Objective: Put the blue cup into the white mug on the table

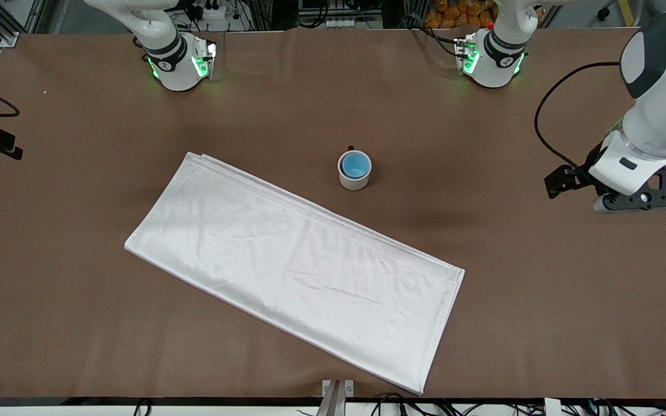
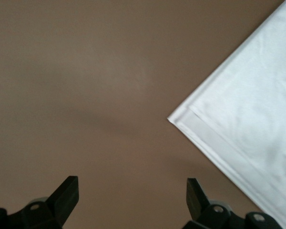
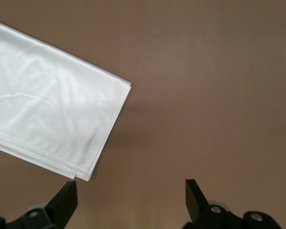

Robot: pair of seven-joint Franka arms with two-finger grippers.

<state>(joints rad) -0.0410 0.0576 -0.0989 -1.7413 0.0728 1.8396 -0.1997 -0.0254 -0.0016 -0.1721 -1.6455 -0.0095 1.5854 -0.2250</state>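
Brown counter [image 1: 78, 202] carries the white mug [image 1: 354, 179] with the blue cup [image 1: 355, 165] nested inside, well apart from both empty claws, the left claw [image 2: 132, 198] and right claw [image 3: 131, 200] each gaping open.

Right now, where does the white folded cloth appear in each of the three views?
Front view: white folded cloth lies slantwise on the table, nearer the camera than the white mug.
Left wrist view: one corner.
Right wrist view: one end.
Shared landmark: the brown table.
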